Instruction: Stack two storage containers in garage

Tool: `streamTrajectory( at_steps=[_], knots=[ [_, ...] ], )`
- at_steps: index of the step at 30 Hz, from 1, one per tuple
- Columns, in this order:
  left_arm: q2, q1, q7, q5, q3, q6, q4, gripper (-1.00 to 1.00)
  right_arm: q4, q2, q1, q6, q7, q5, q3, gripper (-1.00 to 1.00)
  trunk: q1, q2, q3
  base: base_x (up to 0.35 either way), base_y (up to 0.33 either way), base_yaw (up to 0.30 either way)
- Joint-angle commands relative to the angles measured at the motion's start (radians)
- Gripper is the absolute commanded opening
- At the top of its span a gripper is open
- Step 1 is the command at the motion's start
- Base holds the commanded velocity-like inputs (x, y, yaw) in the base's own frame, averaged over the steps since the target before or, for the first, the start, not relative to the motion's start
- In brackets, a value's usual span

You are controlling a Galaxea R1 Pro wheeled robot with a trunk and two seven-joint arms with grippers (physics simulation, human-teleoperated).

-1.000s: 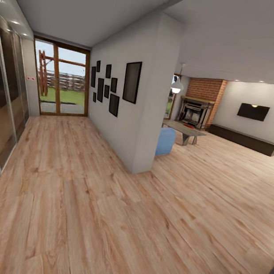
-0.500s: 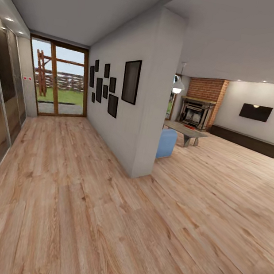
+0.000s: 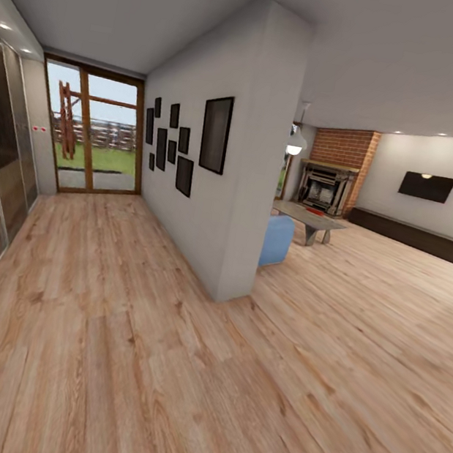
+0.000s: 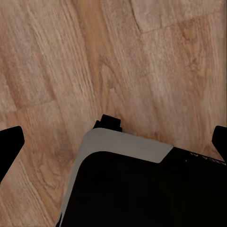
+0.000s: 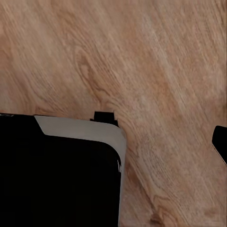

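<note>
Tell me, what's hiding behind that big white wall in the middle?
Behind the wall peeks the edge of a blue sofa, with a low table and brick fireplace farther back. The rest of the sofa is covered.

Open wood floor (image 3: 158, 363) — white partition wall (image 3: 216, 202) ahead, passage either side

blue sofa (image 3: 277, 240): mostly hidden behind wall (image 3: 261, 158) | coffee table (image 3: 309, 219): partly hidden
</note>
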Motion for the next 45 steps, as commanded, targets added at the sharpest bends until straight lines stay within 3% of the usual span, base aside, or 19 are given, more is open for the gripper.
streamTrajectory(
  at_steps=[1, 33, 45],
  knots=[
    [0.0, -0.001, 0.002, 0.004, -0.001, -0.003, 0.001, 1.0, 0.003, 0.0, -0.001, -0.006, -0.001, -0.01, 0.009, 1.0, 0.001, -0.001, -0.001, 0.325, 0.0, 0.0],
    [-0.002, -0.001, 0.002, -0.002, -0.002, -0.004, 0.001, 1.0, 0.003, 0.0, -0.001, -0.003, -0.002, -0.015, 0.002, 1.0, 0.001, -0.001, -0.001, 0.325, 0.0, 0.0],
    [-0.001, -0.001, 0.002, -0.002, -0.002, -0.003, 0.001, 1.0, 0.003, 0.0, -0.001, -0.016, -0.001, -0.02, -0.004, 1.0, 0.001, -0.001, -0.001, 0.325, 0.0, -0.24]
  ],
)
